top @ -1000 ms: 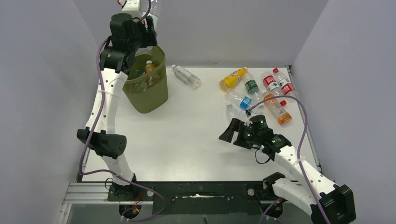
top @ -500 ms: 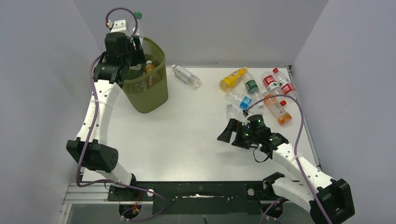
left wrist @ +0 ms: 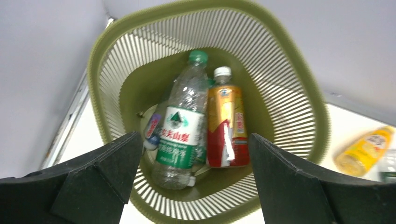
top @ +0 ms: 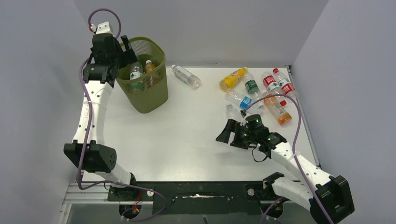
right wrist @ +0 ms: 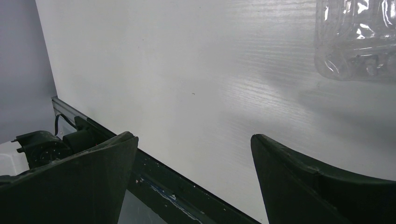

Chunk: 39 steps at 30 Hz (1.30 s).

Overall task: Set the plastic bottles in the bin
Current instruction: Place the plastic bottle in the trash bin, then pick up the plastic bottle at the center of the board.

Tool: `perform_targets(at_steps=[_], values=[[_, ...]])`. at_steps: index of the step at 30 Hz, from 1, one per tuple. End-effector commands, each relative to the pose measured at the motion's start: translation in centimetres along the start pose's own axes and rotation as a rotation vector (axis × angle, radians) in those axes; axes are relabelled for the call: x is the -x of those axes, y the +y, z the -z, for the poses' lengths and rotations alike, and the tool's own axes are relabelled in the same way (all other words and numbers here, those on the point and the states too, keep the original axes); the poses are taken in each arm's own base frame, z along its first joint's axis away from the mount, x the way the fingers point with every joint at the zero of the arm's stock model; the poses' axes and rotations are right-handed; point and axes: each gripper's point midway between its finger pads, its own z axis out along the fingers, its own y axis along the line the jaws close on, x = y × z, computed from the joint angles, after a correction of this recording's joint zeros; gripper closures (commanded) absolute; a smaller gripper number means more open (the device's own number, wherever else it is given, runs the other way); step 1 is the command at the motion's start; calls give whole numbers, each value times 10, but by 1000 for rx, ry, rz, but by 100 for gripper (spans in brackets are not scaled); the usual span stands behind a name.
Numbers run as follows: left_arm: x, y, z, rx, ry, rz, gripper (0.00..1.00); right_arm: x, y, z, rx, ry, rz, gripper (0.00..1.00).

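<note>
Since the frame a second back, when a bottle was held up over the bin [top: 144, 95], the left fingers [left wrist: 100, 182] have let go. They're spread wide with nothing between them, and the green-label bottle [left wrist: 180, 135] now lies in the bin, below and between them. It sits side by side against an orange bottle [left wrist: 226, 130], with both caps pointing away from the fingers. The wrist cam also catches a third bottle [left wrist: 152, 128] with a bluish label tucked under those two, which I can't make out from overhead. The bin is olive plastic with thin vertical slats and rounded corners, narrowing toward the bottom.

Off to the right of those fingers a clear bottle [top: 186, 76] lies alone on the white surface [top: 187, 135]. Next comes a yellow bottle [top: 232, 79] and a loose pile [top: 268, 84] with green, blue and red labels. The right fingers [right wrist: 79, 186] have barely shifted, maybe a touch leftward, and they're released wide and empty. Their own cam shows a crinkled clear bottle [right wrist: 355, 37] up close, ahead and to the right of them. It also shows fine ribbed lines in the surface that the overhead view can't resolve.
</note>
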Motion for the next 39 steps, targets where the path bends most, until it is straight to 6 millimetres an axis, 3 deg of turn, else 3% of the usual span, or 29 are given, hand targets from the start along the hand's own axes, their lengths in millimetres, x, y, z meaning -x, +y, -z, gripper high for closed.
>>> perform_targets(at_steps=[1, 5, 9, 12, 16, 18, 24, 33, 39], values=[[61, -35, 38, -170, -136, 89, 15, 11, 18, 0, 57, -40, 30, 2], [79, -78, 58, -341, -150, 133, 15, 11, 21, -1, 56, -35, 34, 2], [87, -137, 87, -494, -166, 142, 15, 11, 25, -2, 54, -36, 36, 2], [80, -194, 108, -641, -146, 156, 15, 11, 27, -3, 53, -35, 38, 2], [48, -258, 123, -729, -91, 136, 15, 11, 31, -2, 47, -42, 44, 2], [22, -284, 119, -745, -39, 123, 12, 9, 32, 0, 37, -46, 47, 2], [-55, -318, 69, -725, 170, 147, 11, 3, 30, 10, 24, -62, 42, 2], [-155, -340, -8, -592, 286, 111, 11, -7, 20, 22, 7, -76, 34, 2], [-197, -362, -44, -513, 278, 134, 11, -8, 21, 24, 15, -78, 42, 2]])
